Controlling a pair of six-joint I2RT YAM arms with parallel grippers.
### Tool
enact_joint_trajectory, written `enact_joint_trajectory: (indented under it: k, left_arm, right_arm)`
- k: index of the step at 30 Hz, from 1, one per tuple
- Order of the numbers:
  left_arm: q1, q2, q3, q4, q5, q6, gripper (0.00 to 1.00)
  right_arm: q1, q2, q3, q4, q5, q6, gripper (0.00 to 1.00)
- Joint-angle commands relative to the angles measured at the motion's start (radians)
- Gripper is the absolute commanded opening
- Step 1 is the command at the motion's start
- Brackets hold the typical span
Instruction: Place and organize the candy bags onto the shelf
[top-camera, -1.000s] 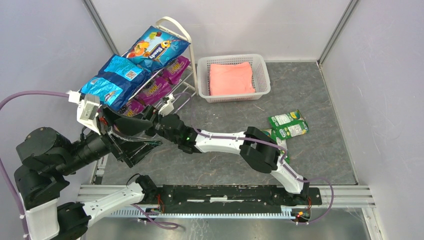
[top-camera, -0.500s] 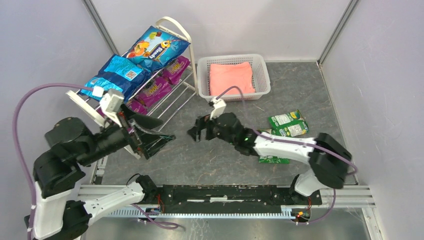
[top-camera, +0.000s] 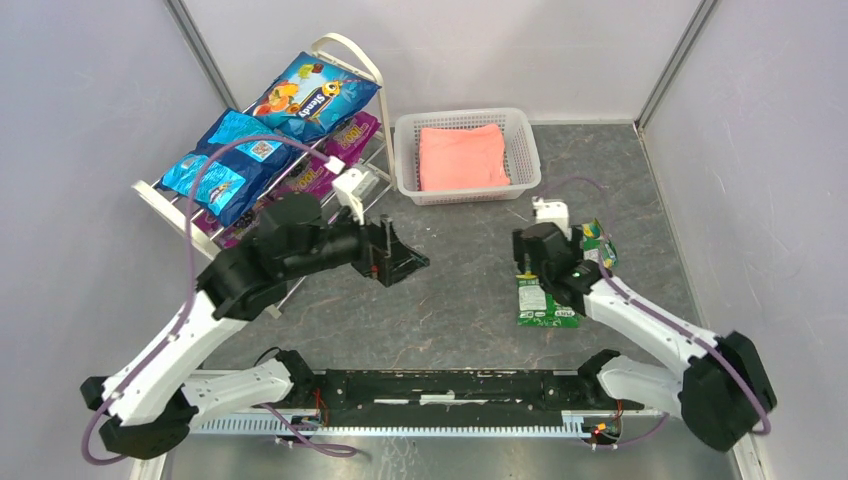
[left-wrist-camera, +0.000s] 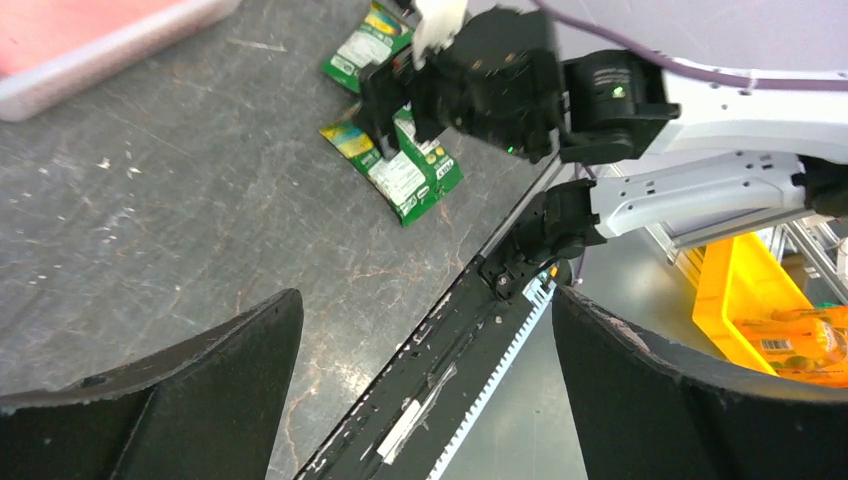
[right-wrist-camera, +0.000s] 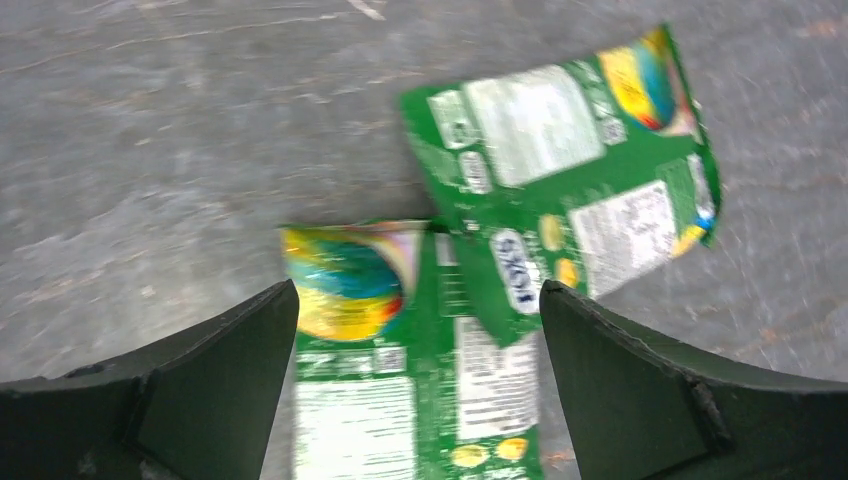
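The cream-white shelf (top-camera: 352, 46) stands at the far left. On it lie two large blue bags (top-camera: 232, 162) and purple bags (top-camera: 352, 130) on the lower rods. Green-and-white bags (top-camera: 545, 302) lie on the grey floor at the right; they also show in the right wrist view (right-wrist-camera: 560, 150) and the left wrist view (left-wrist-camera: 402, 172). My right gripper (top-camera: 530, 265) hangs open just above them (right-wrist-camera: 420, 380), holding nothing. My left gripper (top-camera: 405, 265) is open and empty over the middle of the floor (left-wrist-camera: 425, 390).
A white mesh basket (top-camera: 528, 168) with a folded pink cloth (top-camera: 462, 157) stands at the back centre. Grey walls close in the sides. The black base rail (top-camera: 450, 385) runs along the near edge.
Both arms have left the shelf. My left gripper swung right to the middle of the floor. My right gripper moved right to above the green-and-white bags. Both stay empty.
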Motion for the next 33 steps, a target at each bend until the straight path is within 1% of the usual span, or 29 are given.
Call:
enact_joint_trajectory:
  k: [1,2,4,7,10,13,18,23,24,27,29,33]
  left_arm:
    - [0.001,0.040,-0.059,0.165,0.067,-0.083,1.00]
    - [0.001,0.046,-0.075,0.182,0.070,-0.097,1.00]
    - [0.001,0.058,-0.099,0.210,0.073,-0.120,1.00]
    - [0.001,0.069,-0.122,0.242,0.069,-0.141,1.00]
    - [0.001,0.082,-0.120,0.251,0.057,-0.148,1.00]
    - [0.001,0.088,-0.105,0.244,0.055,-0.147,1.00]
    - [0.001,0.073,-0.098,0.211,0.039,-0.135,1.00]
    - [0.001,0.047,-0.098,0.186,0.028,-0.126,1.00]
    - [0.001,0.040,-0.098,0.182,0.024,-0.124,1.00]
    - [0.001,0.023,-0.098,0.165,0.010,-0.112,1.00]
    - [0.001,0.016,-0.098,0.158,0.005,-0.104,1.00]
    - [0.001,0.007,-0.095,0.144,0.003,-0.093,1.00]
  right_arm:
    - [-0.179,-0.093,-0.044,0.073,-0.078,0.003,0.98]
    - [-0.202,-0.080,-0.028,0.071,-0.079,-0.029,0.98]
    - [-0.202,-0.012,0.046,0.023,-0.042,-0.101,0.96]
    - [-0.203,0.125,0.155,-0.036,-0.003,-0.182,0.96]
    - [-0.199,0.285,0.274,-0.119,0.077,-0.224,0.86]
    - [-0.168,0.388,0.345,-0.171,0.168,-0.242,0.84]
    - [-0.086,0.478,0.374,-0.171,0.231,-0.245,0.84]
    - [-0.040,0.586,0.393,-0.221,0.323,-0.218,0.83]
    - [-0.035,0.608,0.395,-0.236,0.362,-0.211,0.83]
    - [-0.034,0.662,0.406,-0.264,0.451,-0.187,0.77]
    - [-0.033,0.687,0.407,-0.258,0.478,-0.183,0.75]
    - [-0.033,0.748,0.429,-0.267,0.501,-0.165,0.75]
